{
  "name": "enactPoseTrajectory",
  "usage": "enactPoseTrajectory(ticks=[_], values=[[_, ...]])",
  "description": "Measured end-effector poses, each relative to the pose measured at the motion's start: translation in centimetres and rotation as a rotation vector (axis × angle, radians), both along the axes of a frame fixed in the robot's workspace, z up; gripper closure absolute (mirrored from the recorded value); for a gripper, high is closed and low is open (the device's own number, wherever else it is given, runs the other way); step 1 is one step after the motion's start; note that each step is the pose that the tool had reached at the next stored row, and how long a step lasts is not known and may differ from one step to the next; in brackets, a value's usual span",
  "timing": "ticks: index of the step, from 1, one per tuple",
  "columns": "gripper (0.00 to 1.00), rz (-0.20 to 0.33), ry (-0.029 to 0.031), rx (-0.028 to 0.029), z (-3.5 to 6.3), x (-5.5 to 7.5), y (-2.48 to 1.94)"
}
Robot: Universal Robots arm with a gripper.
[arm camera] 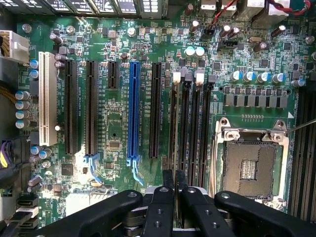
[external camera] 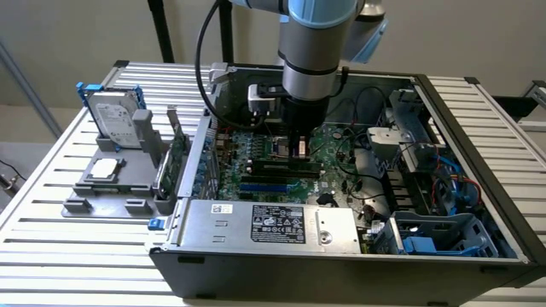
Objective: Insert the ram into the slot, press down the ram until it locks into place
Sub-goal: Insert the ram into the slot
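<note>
While the claw (arm camera: 174, 180) hung low over the green board (arm camera: 113, 113) inside the open computer case (external camera: 341, 275), we saw its two black fingers (arm camera: 167, 190) pressed almost together, with just a sliver of gap between the tips. Pinched in that gap was what we took for the memory stick (arm camera: 173, 163), seen edge-on as a thin pale line. It ran along the black socket (arm camera: 177, 86) at the edge of the bank of four, on the blue slot's (arm camera: 133, 108) side, well apart from the silver processor socket (arm camera: 249, 168).

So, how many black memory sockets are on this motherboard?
8 memory sockets, parallel, four on each side of the silver processor socket: first, second, third, fourth, counting toward it. The claw hides some ends.
</note>
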State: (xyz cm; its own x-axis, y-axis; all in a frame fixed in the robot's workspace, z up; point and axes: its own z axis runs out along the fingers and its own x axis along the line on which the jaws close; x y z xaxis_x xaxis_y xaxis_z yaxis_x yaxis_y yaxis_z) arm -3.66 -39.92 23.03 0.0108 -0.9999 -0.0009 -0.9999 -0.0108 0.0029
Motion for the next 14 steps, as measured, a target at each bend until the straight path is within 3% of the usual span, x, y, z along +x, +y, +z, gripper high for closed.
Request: enactPoseTrajectory(ticks=[14], values=[[0.87, 0.000, -0.0055, -0.0008, -0.23, -0.24, 0.03]])
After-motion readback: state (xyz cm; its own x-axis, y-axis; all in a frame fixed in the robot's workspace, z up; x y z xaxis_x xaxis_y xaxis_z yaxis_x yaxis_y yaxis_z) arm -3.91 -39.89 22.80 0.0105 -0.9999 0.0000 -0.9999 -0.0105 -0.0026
